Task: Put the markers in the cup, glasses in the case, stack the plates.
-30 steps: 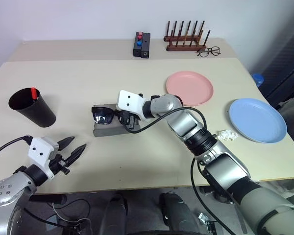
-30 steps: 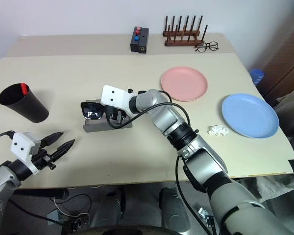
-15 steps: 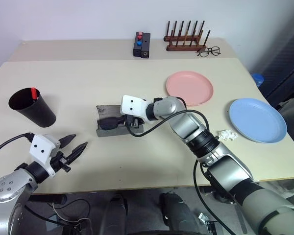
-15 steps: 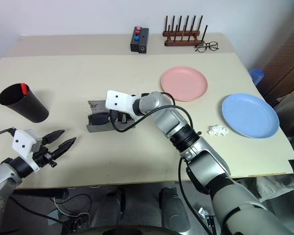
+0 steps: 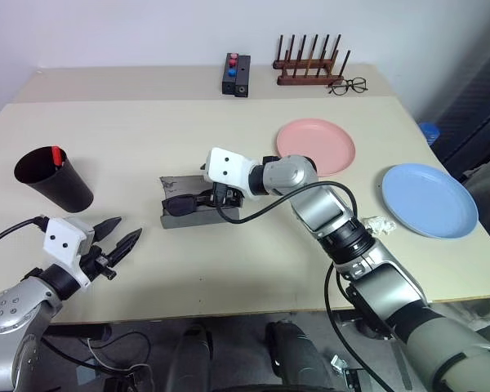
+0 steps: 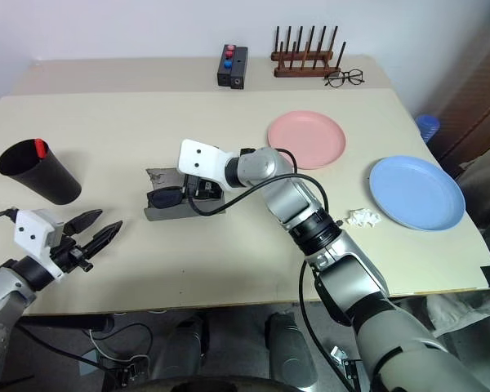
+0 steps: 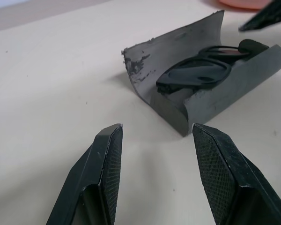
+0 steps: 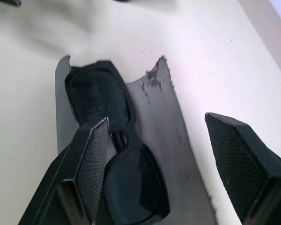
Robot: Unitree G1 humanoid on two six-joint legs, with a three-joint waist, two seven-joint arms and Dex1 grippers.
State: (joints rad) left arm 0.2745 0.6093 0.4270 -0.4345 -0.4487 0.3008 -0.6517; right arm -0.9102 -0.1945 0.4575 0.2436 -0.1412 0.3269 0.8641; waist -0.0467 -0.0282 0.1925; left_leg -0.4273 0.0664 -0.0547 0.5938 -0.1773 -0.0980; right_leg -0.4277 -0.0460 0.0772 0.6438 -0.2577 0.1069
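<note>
While the right hand hovers spread just over the open grey case, sunglasses lie inside. Left wrist view: left hand spread, empty, near the case. Right wrist view: sunglasses inside the case.

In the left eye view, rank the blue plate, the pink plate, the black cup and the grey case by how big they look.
1. Blue plate, though it sits nearer the camera than the pink plate
2. Pink plate
3. Cup and case: too alike to rank
</note>
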